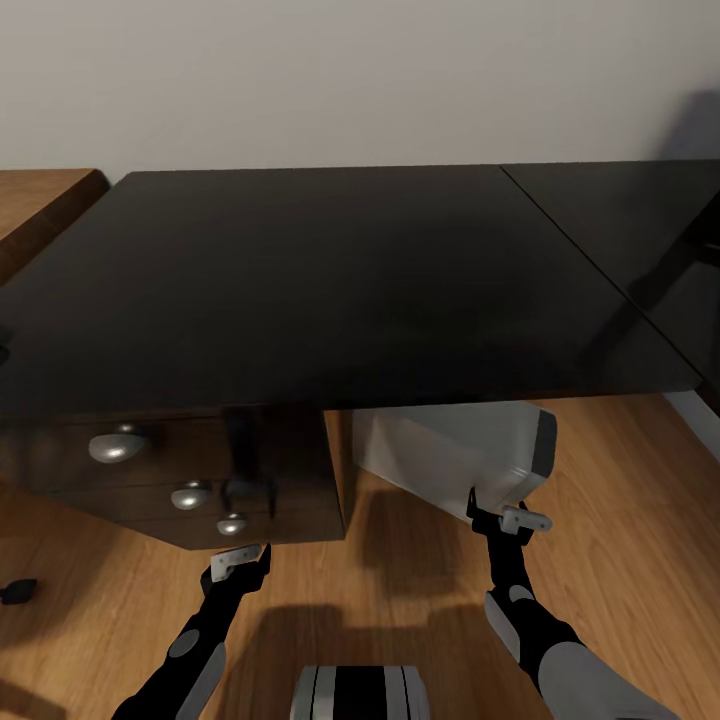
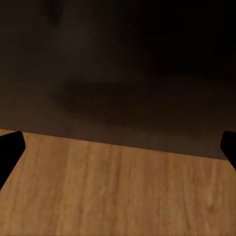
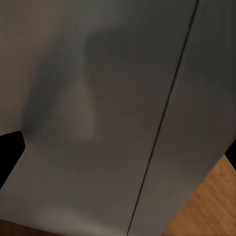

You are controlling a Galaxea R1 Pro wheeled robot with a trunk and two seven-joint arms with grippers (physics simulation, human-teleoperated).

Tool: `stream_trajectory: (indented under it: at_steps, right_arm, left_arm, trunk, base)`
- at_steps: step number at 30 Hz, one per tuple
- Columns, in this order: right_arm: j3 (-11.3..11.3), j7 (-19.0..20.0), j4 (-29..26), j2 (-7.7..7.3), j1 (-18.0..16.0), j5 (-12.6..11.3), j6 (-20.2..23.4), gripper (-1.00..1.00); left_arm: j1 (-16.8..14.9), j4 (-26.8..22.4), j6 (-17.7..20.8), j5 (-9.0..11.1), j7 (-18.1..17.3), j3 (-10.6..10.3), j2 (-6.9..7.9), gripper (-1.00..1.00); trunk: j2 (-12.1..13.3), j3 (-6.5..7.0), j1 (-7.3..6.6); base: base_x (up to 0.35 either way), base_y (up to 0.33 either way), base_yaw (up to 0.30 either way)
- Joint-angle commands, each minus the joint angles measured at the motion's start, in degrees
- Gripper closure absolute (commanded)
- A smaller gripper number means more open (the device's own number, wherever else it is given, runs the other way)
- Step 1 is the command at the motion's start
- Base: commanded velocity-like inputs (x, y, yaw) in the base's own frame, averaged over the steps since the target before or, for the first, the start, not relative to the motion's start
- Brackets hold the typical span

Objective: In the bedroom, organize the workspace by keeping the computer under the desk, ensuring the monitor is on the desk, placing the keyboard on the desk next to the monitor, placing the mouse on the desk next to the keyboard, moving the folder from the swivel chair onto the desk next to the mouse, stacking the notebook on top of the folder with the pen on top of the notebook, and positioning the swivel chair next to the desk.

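The black desk [image 1: 330, 270] spans the head view, its top bare in front of me. Under its front edge the light grey computer [image 1: 450, 450] leans tilted on the wood floor, right of the dark drawers [image 1: 200, 470] with silver knobs. My right gripper [image 1: 505, 512] is open just at the computer's near lower corner; its wrist view is close on the computer's grey side panel [image 3: 113, 123], and contact cannot be told. The left gripper [image 1: 240, 562] is open and empty, low over the floor in front of the drawers, facing the dark drawer front [image 2: 118, 69].
A small dark thing [image 1: 18, 590] lies on the floor at the far left. A wooden surface [image 1: 40, 200] adjoins the desk's left end. A second desk section [image 1: 640, 230] runs off to the right. Wood floor [image 1: 620, 500] lies open right of the computer.
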Motion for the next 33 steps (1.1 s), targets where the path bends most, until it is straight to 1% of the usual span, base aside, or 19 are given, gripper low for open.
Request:
stream_trajectory:
  at_steps: [1, 12, 16, 22, 33]
  right_arm:
    - [0.0, 0.4, 0.0, 0.04, -0.1, 0.0, -0.2, -1.0]
    - [0.0, 0.4, 0.0, 0.04, -0.1, 0.0, -0.2, -1.0]
    - [0.0, 0.4, 0.0, 0.05, -0.1, 0.0, -0.2, -1.0]
    - [0.0, 0.4, 0.0, 0.04, -0.1, 0.0, -0.2, -1.0]
    - [0.0, 0.4, 0.1, 0.04, -0.1, 0.0, -0.2, -1.0]
  left_arm:
    - [0.0, 0.0, -0.3, 0.6, 0.2, -0.4, 0.09, -1.0]
    - [0.0, 0.0, -0.3, 0.6, 0.2, -0.4, 0.09, -1.0]
    - [0.0, 0.0, -0.3, 0.6, 0.2, -0.4, 0.09, -1.0]
    - [0.0, 0.0, -0.3, 0.6, 0.2, -0.4, 0.09, -1.0]
    - [0.0, 0.0, -0.3, 0.6, 0.2, -0.4, 0.09, -1.0]
  trunk:
    - [0.0, -0.03, -0.01]
    - [0.0, -0.03, -0.01]
    - [0.0, -0.03, -0.01]
    - [0.0, -0.03, -0.01]
    - [0.0, -0.03, -0.01]
  base:
    - [0.002, 0.0, 0.0]
    - [0.0, 0.0, 0.0]
    - [-0.079, 0.0, 0.0]
    - [-0.247, 0.0, 0.0]
    - [-0.317, 0.0, 0.0]
